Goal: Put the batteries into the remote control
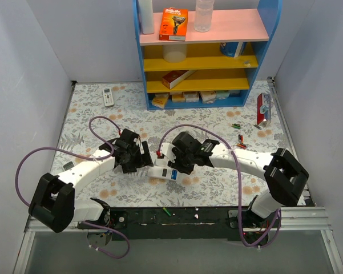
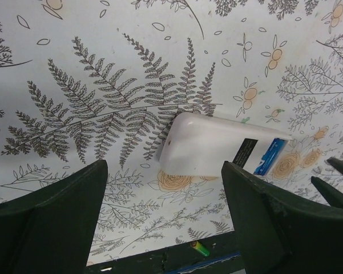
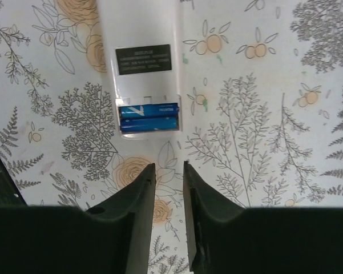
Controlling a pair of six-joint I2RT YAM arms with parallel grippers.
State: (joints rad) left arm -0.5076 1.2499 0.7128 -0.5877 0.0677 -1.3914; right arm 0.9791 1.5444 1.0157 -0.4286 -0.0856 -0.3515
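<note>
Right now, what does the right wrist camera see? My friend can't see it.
A slim white plastic remote control lies back-up on a flower-printed table cover, its battery recess open with two blue cylindrical batteries inside. Nearer the camera, the right arm's two dark fingers stand slightly apart, holding nothing.

The table (image 1: 80,108), covered in a fern-and-flower print, carries a blue shelf unit (image 1: 274,34) at twelve o'clock. At its centre lies the remote control (image 3: 142,34), white back up, with two blue batteries (image 3: 148,109) seated in its open recess. A second white remote (image 1: 107,96) lies at ten o'clock. Loose cells (image 1: 235,125) and a red packet (image 1: 263,108) sit toward two o'clock. A green cell (image 2: 200,248) lies at six o'clock on the dark edge strip (image 1: 211,220).
</note>
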